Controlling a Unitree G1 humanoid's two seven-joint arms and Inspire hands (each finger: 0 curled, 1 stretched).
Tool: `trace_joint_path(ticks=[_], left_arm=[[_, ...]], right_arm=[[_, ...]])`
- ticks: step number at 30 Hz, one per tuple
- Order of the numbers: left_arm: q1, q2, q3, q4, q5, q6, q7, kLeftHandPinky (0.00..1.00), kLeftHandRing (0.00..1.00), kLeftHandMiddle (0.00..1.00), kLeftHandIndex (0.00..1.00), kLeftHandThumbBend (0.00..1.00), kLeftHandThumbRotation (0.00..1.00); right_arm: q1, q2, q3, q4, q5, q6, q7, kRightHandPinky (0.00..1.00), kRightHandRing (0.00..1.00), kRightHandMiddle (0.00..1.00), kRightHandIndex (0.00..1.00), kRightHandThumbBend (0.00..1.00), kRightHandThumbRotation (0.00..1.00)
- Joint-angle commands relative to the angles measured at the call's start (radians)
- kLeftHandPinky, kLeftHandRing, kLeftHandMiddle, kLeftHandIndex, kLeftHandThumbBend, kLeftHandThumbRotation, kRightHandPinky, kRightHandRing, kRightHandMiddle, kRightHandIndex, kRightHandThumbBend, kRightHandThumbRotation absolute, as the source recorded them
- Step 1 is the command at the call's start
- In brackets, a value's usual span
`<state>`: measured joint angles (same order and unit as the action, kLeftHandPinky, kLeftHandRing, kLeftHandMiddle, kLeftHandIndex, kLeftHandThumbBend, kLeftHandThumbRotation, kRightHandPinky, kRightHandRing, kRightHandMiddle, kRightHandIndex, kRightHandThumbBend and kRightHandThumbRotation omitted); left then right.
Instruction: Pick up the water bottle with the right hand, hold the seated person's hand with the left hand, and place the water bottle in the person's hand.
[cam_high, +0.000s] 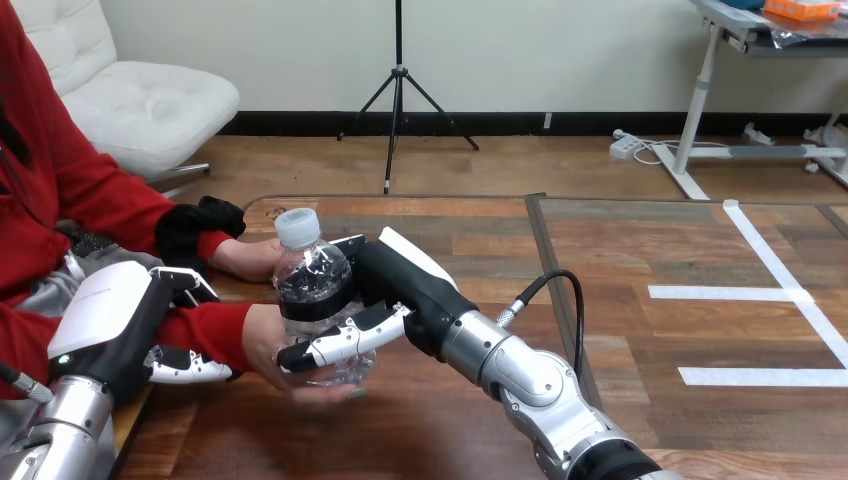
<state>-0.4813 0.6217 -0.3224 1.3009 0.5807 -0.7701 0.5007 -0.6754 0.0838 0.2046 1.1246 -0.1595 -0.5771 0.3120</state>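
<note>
A clear water bottle (312, 272) with a white cap and a dark label stands upright at the table's left. My right hand (400, 282) is shut on it, its fingers (345, 342) curled across the lower front. The person's hand (300, 378) lies palm up under the bottle, touching its base. My left hand (118, 318) is at the left edge, its fingers (188, 370) and thumb curled round the person's red-sleeved wrist (208, 330). A second hand of the person (250, 258) rests on the table just behind the bottle.
The wooden table (480, 420) has a dark seam (545, 250) running front to back through its middle. White tape lines (780, 290) mark its right part. The table's left edge lies close to my left arm.
</note>
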Motion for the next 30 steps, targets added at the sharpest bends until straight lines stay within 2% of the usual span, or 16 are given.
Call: trace_joint_path(ticks=[1, 13, 20, 24, 25, 30], left_arm=[[-0.047, -0.039, 0.030, -0.067, -0.037, -0.027, 0.013, 0.32, 0.38, 0.47, 0.49, 0.77, 0.19], [-0.046, -0.038, 0.033, -0.064, -0.039, -0.025, 0.004, 0.34, 0.40, 0.48, 0.49, 0.77, 0.17], [-0.043, -0.039, 0.039, -0.061, -0.049, -0.031, -0.015, 0.37, 0.42, 0.49, 0.51, 0.78, 0.16], [-0.042, -0.037, 0.037, -0.060, -0.051, -0.029, -0.018, 0.39, 0.44, 0.51, 0.52, 0.80, 0.20], [-0.042, -0.037, 0.035, -0.060, -0.049, -0.028, -0.015, 0.41, 0.45, 0.52, 0.53, 0.82, 0.25], [-0.042, -0.035, 0.026, -0.058, -0.035, -0.022, 0.004, 0.43, 0.47, 0.54, 0.55, 0.86, 0.38]], right_arm=[[-0.028, 0.108, 0.009, -0.006, 0.009, -0.026, 0.004, 0.33, 0.39, 0.47, 0.48, 0.91, 0.00], [-0.034, 0.095, 0.023, -0.016, -0.002, -0.017, 0.001, 0.34, 0.41, 0.48, 0.50, 0.92, 0.00], [-0.039, 0.078, 0.025, -0.025, 0.007, -0.011, 0.031, 0.37, 0.43, 0.49, 0.52, 0.91, 0.04], [-0.041, 0.067, 0.023, -0.032, 0.010, -0.011, 0.048, 0.39, 0.46, 0.51, 0.54, 0.91, 0.11], [-0.042, 0.064, 0.023, -0.034, 0.010, -0.012, 0.051, 0.41, 0.47, 0.52, 0.55, 0.92, 0.15], [-0.045, 0.036, 0.020, -0.050, 0.009, -0.011, 0.068, 0.45, 0.50, 0.55, 0.57, 0.93, 0.25]])
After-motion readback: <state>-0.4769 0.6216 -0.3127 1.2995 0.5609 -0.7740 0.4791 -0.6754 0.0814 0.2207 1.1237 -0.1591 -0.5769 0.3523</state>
